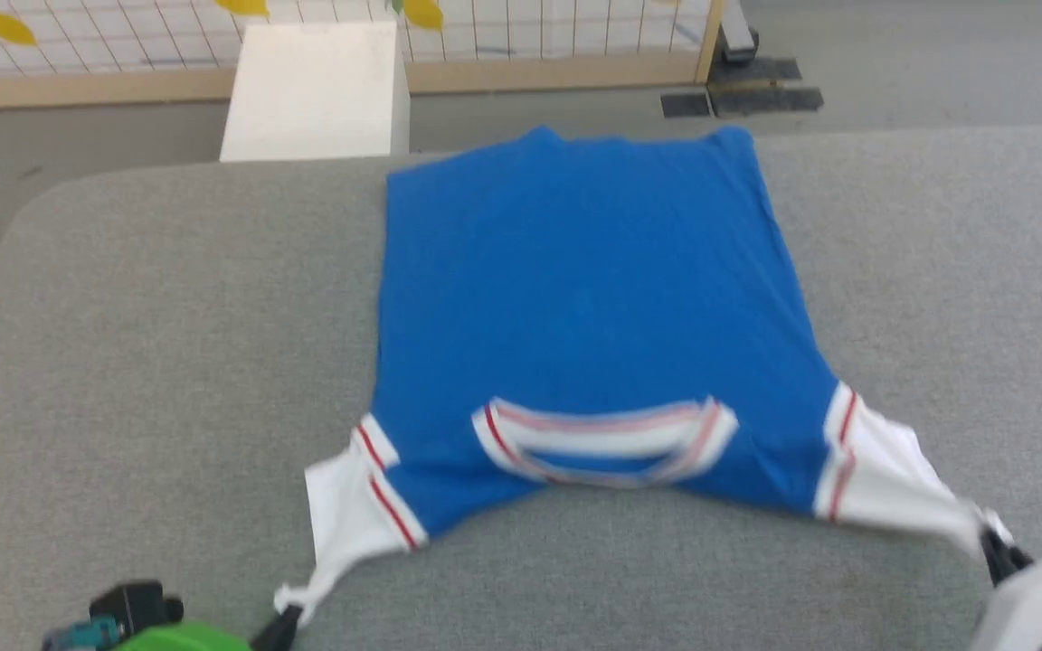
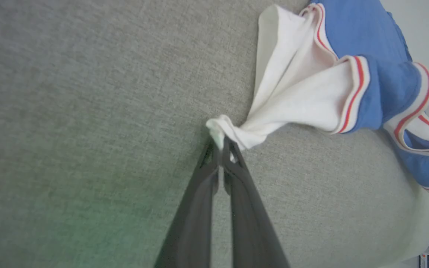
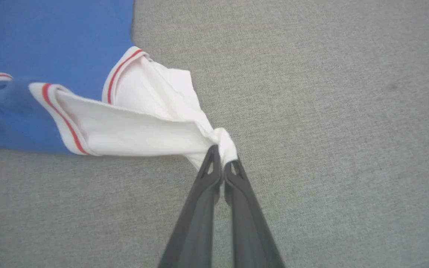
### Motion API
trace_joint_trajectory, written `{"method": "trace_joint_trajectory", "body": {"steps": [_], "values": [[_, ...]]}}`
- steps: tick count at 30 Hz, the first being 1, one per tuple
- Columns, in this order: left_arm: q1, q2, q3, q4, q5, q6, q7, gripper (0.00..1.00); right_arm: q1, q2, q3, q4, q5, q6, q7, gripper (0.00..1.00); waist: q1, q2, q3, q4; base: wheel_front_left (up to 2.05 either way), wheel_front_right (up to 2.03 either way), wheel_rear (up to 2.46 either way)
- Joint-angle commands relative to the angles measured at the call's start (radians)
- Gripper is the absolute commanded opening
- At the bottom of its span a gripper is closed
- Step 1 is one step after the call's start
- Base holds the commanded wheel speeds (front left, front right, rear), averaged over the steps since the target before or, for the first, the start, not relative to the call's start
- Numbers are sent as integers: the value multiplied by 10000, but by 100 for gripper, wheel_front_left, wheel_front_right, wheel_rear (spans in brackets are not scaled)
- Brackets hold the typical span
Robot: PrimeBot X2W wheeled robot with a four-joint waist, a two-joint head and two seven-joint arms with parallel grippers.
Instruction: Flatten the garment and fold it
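near, the white sleeve tips (image 2: 233, 130) are clamped by the left gripper (image 2: 221, 146) and right gripper (image 3: 222, 163); farther, the bright blue soft jersey (image 1: 593, 289) is spread on the grey fabric table (image 1: 168, 344). thin pinches could be lost under uneven pulling.

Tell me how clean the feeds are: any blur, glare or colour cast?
Head view: soft, the garment smeared at the collar. Left wrist view: sharp at the left gripper pinching the white sleeve, green tint on the grey surface lower left. Right wrist view: even light, no glare, right gripper crisp.
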State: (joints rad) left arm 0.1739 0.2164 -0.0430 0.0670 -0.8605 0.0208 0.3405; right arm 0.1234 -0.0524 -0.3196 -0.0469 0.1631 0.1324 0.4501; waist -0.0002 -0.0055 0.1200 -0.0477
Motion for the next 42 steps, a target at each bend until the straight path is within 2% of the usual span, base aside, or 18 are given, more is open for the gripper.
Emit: {"method": "trace_joint_trajectory", "body": {"steps": [1, 4, 11, 21, 26, 27, 28, 29, 30, 36, 42], "values": [[347, 45, -9, -54, -102, 113, 124, 0, 263, 9, -212, -21, -7, -17, 261, 0, 2, 55, -219, 54, 0, 0, 0], [755, 60, -31, -141, -117, 281, 275, 0, 639, 17, -528, 188, 446, -17, 870, 0, 2, 55, -346, 78, 0, 0, 0], [1424, 227, -258, -248, 142, 720, 676, 0, 1195, 20, -1145, 981, 653, -17, 1994, 0, 2, 55, -512, 143, 0, 0, 0], [1288, 128, -383, -567, 64, 691, 703, 0, 599, 21, -711, 2111, 774, -17, 1516, 0, 2, 55, -454, 169, 0, 0, 0], [1245, 145, -443, -650, 103, 650, 664, 0, 537, 21, -627, 2180, 796, -17, 1419, 0, 2, 55, -530, 229, 0, 0, 0], [1254, 147, -456, -675, 110, 642, 656, 0, 556, 21, -630, 2086, 822, -17, 1358, 11, 2, 55, -554, 247, 0, 0, 0], [1266, 147, -465, -701, 112, 635, 647, 0, 583, 21, -634, 1989, 840, -17, 1296, 31, 2, 55, -576, 261, 0, 0, 0], [1286, 146, -473, -733, 116, 632, 633, 0, 626, 21, -631, 1850, 864, -17, 1215, 79, 2, 55, -604, 277, 0, 0, 0], [1303, 148, -479, -752, 119, 633, 628, 0, 664, 21, -629, 1720, 888, -17, 1164, 100, 2, 55, -625, 290, 0, 0, 0], [1357, 133, -587, -981, 176, 650, 618, 0, 710, 22, -422, 488, 1030, -17, 579, 100, 2, 55, -691, 430, 0, 0, 0], [1175, 144, -708, -1255, 229, 630, 661, 0, -386, 22, -6, -398, 892, -17, -1250, 100, 2, 55, -416, 633, 0, 0, 0]]}}
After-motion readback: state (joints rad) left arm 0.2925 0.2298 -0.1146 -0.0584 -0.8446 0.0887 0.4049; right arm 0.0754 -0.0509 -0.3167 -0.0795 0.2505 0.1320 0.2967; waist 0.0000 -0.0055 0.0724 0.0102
